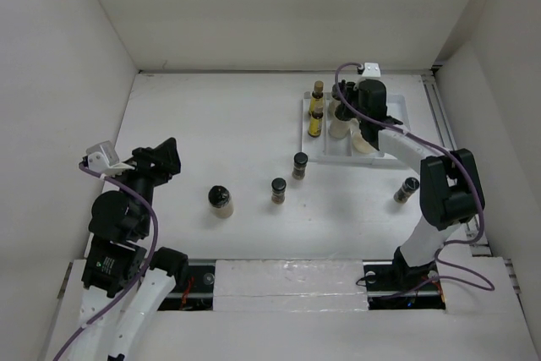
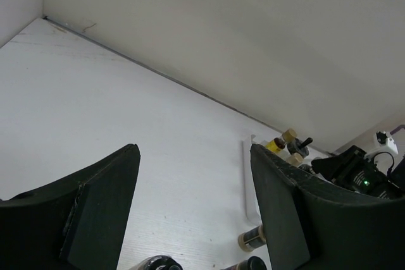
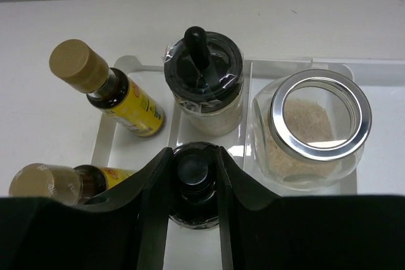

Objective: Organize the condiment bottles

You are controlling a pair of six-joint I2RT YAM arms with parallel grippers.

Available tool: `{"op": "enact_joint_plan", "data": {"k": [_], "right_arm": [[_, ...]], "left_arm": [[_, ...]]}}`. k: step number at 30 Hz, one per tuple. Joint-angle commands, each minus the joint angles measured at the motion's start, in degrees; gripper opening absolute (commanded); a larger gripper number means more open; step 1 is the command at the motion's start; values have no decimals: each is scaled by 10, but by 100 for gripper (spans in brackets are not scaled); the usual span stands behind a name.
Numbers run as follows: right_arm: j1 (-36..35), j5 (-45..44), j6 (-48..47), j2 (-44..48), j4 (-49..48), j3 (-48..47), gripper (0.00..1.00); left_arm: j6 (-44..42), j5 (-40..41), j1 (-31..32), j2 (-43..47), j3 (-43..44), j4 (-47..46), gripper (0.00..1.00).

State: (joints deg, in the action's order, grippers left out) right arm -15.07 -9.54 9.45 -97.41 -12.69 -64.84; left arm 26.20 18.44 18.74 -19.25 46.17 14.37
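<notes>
My right gripper (image 3: 193, 153) reaches into the white divided tray (image 3: 103, 137) and is shut on the knob of a black-lidded jar (image 3: 193, 210) standing in the middle compartment. Behind it stands another black-lidded pale jar (image 3: 205, 86). A silver-lidded jar (image 3: 316, 124) is to its right. Two yellow-labelled dark bottles (image 3: 126, 102) (image 3: 69, 181) with tan caps are in the left compartment. In the top view the right gripper (image 1: 342, 112) is over the tray (image 1: 397, 109). Loose jars stand on the table (image 1: 299, 165) (image 1: 278, 190) (image 1: 220, 200) (image 1: 406, 189). My left gripper (image 1: 166, 158) is open and empty at the left.
White walls enclose the table on the left, back and right. The tray sits near the back right corner. In the left wrist view the left gripper (image 2: 193, 151) is open above the table, with the tray's edge (image 2: 245, 181) and loose jars (image 2: 253, 238) ahead.
</notes>
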Motion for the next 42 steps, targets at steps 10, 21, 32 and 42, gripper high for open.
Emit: {"op": "enact_joint_plan", "data": {"k": [10,21,32,42], "right_arm": [[-14,-6,-2,30,-74,-35,68],[-148,115,3,192,-38,33,0],[-410,302,-73,70,-59,19,94],[-461,247,-73,-64,-52,-72,90]], "left_arm": [[-9,-4,-1,-3,-3,-24,75],[-14,-16,-1,-8,-3,-29,55],[-2,12,-1,-3,2,-18,57],[-7,-6,-1,-10,-3,-21,64]]}}
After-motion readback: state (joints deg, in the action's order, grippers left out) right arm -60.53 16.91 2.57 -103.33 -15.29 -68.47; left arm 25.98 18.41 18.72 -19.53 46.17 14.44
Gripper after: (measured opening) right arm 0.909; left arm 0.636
